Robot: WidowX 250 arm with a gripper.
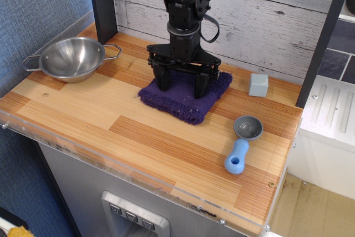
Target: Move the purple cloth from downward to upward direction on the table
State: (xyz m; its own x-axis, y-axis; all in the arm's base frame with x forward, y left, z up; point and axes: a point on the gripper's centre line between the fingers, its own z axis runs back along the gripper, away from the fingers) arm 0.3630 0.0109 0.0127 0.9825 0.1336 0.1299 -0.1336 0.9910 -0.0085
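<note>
The purple cloth [183, 101] lies flat on the wooden table [111, 131], in the back middle, close to the plank wall. My gripper [182, 83] points straight down over the cloth. Its two black fingers [162, 79] are spread wide apart, and their tips rest on the cloth's upper half. No fold of cloth shows pinched between them. The cloth's far edge is partly hidden behind the fingers.
A steel bowl [71, 58] with handles stands at the back left. A small grey cube [258, 84] sits right of the cloth near the wall. A blue-handled grey scoop [242, 144] lies at the right front. A dark post [102, 4] stands at the back left.
</note>
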